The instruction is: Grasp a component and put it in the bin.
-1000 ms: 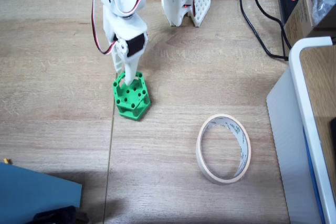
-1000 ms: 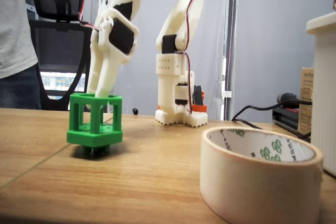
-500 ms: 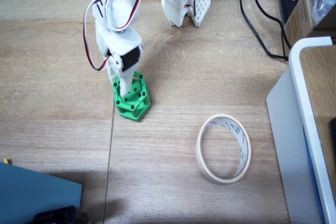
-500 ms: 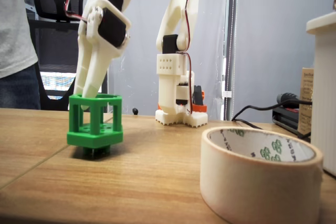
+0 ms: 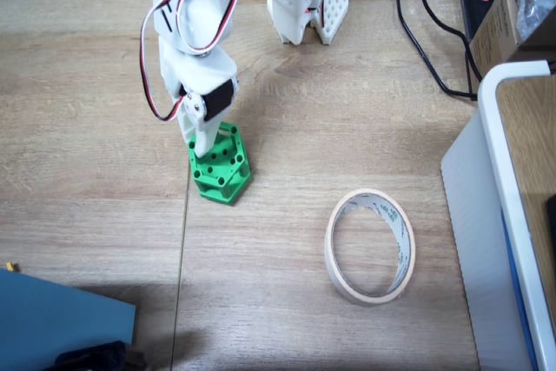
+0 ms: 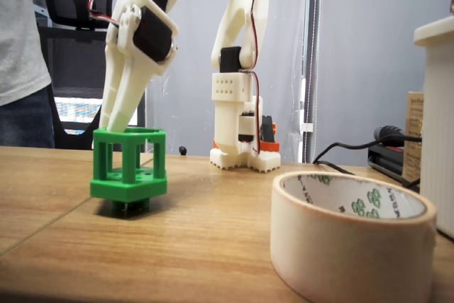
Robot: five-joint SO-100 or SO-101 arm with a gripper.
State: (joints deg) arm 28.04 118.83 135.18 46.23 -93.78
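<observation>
Gripper [image 6: 117,124] at component [image 6: 129,167] rim, bin [image 5: 370,245] well apart

Your fixed view from above is evenly and brightly lit, with no glare on the table [image 5: 347,102]. Shadows there are soft and short; a faint one sits under the green piece [image 5: 221,171]. Focus is sharp across the frame, edges straight.

Your low side view is dimmer and backlit: a pale window patch glows behind the chair [image 6: 78,54]. The tape roll [image 6: 352,243] close to the lens is slightly soft, and the background is blurred. A dark shadow lies beneath the green piece.
</observation>
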